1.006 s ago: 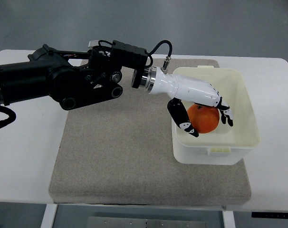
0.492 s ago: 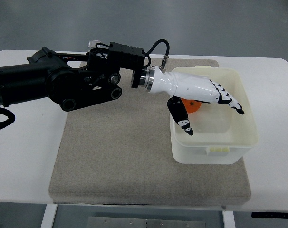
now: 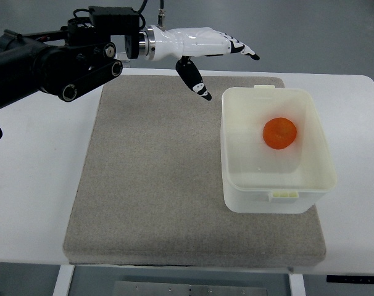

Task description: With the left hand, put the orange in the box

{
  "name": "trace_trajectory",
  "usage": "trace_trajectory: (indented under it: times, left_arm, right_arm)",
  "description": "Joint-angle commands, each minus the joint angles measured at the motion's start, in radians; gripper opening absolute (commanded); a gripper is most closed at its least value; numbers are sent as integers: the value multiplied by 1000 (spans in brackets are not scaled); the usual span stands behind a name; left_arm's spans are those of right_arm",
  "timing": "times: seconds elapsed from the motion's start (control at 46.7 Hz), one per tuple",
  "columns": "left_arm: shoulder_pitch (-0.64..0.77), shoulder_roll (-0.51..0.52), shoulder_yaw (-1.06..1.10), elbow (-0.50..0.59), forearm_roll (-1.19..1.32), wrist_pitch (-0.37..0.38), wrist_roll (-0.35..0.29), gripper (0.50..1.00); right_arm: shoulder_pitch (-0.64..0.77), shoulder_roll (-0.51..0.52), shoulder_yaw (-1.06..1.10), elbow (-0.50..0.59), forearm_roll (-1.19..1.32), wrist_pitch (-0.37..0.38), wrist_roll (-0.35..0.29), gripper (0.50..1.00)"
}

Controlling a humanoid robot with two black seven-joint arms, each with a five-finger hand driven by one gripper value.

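Hovering in the upper middle of the frame, the left hand [image 3: 205, 52] is empty. Its fingers [image 3: 239, 46] are stretched out nearly straight and lie close together, pointing toward the right, tips dark. The thumb [image 3: 193, 78] hangs down apart from them, angled toward lower right. Nothing held, nothing touched; the hand sits over the top edge of the grey mat [image 3: 162, 179], up and left of the box [image 3: 276, 198], clear of its rim.

Black left arm [image 3: 45, 61] enters from the upper left edge and runs right to the white wrist.

Orange [image 3: 280, 132] lies inside the box, on the floor of it, right of centre and toward the upper half. Looks apart from the walls.

Box is white, open-topped, sitting on the right side of the mat, its right edge overhanging onto the white table [image 3: 33, 185].

Right arm does not show.
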Motion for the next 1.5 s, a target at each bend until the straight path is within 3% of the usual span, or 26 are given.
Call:
trace_trajectory:
  times: [0.0, 0.171, 0.364, 0.771, 0.985, 1.07, 1.477]
  left_arm:
    - [5, 1, -2, 77, -4, -2, 0, 958]
    - [18, 31, -1, 209, -44, -2, 0, 951]
    - [31, 21, 18, 442, -186, -2, 0, 954]
    - [94, 23, 13, 562, -283, -16, 3, 958]
    - [133, 20, 2, 581, -453, -16, 281, 962]
    - [155, 17, 1, 579, -556, -16, 341, 960]
    - [209, 14, 4, 568, -1048, -63, 326, 960]
  right_arm:
    - [0, 0, 0, 0, 0, 0, 0, 926]
    - [0, 0, 0, 0, 0, -1, 0, 926]
    - [0, 0, 0, 0, 0, 0, 0, 926]
    - [0, 0, 1, 0, 0, 0, 0, 926]
    - [0, 0, 0, 0, 0, 0, 0, 926]
    - [0, 0, 0, 0, 1, 0, 0, 926]
    - [0, 0, 0, 0, 0, 0, 0, 926]
